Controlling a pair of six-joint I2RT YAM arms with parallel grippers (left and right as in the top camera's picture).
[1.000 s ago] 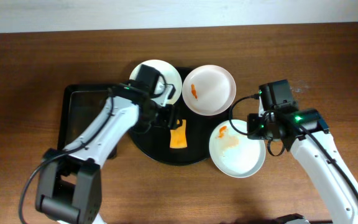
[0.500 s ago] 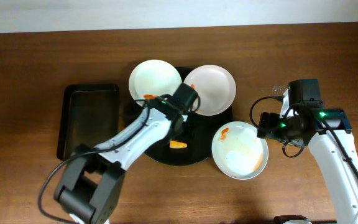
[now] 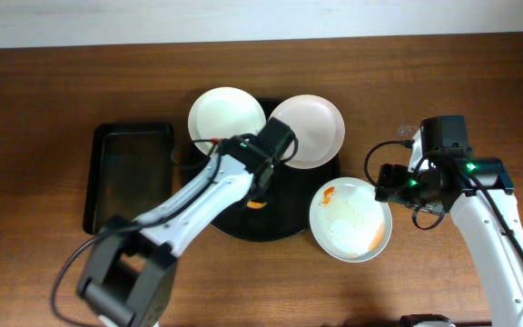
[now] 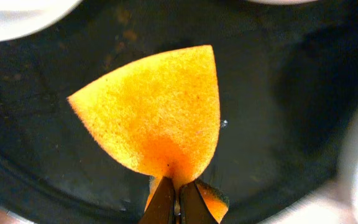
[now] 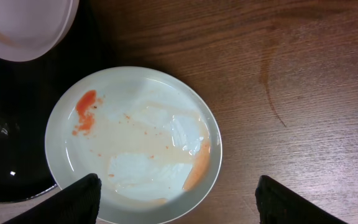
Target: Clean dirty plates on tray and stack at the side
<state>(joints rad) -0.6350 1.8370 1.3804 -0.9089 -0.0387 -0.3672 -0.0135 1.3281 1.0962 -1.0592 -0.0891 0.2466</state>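
The round black tray [image 3: 291, 207] carries two white plates at its back, one on the left [image 3: 227, 116] and one on the right [image 3: 307, 130]. A third plate [image 3: 350, 219], smeared with orange sauce [image 5: 86, 109], lies on the table against the tray's right rim. My left gripper [image 3: 260, 189] hangs over the tray's middle, shut on an orange sponge [image 4: 160, 118] that fans out ahead of the fingertips [image 4: 165, 196]. My right gripper [image 5: 178, 186] stands open just right of the smeared plate [image 5: 135, 143], with nothing between its fingers.
A rectangular black tray [image 3: 127, 177] lies left of the round one. The left arm stretches across the round tray's left half. Bare wooden table [image 5: 291, 74] lies right of the smeared plate.
My left gripper has closed on the sponge over the tray. The right gripper has opened, let go of the smeared plate and drawn back to the right.
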